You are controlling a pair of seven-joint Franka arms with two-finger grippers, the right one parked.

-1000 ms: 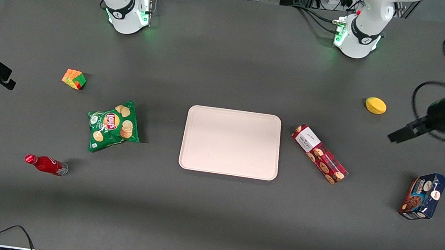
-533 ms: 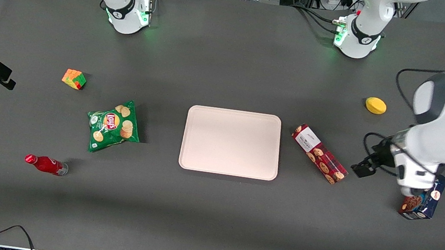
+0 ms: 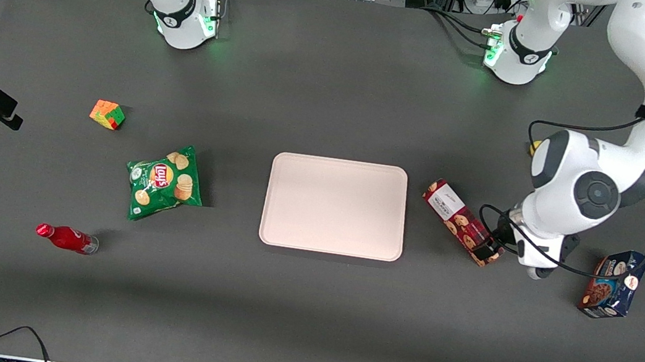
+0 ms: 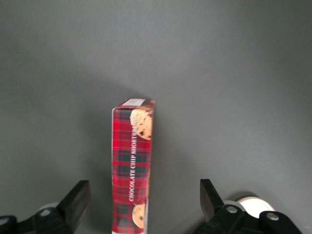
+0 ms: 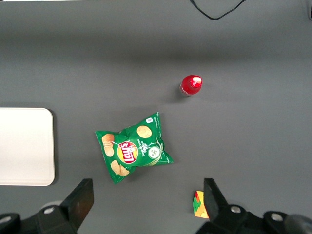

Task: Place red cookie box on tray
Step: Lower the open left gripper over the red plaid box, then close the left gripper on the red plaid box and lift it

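The red cookie box [image 3: 458, 219] lies flat on the dark table beside the pale pink tray [image 3: 335, 206], toward the working arm's end, with its white label end farther from the front camera. My left gripper [image 3: 489, 248] hovers open over the box's end nearest that camera. In the left wrist view the plaid box [image 4: 132, 165] runs lengthwise between the two black fingers [image 4: 78, 202], closer to one finger than the other and touching neither. Nothing lies on the tray.
A dark-blue cookie package [image 3: 614, 285] stands close to the working arm, nearer the table's end. A yellow object [image 3: 532, 147] peeks from under the arm. A green chip bag [image 3: 165, 181], a colour cube [image 3: 107, 114] and a red bottle [image 3: 65, 238] lie toward the parked arm's end.
The left arm has swung in from the table's end toward the tray and come down, so the gripper now straddles the red cookie box's end. The box has not moved.
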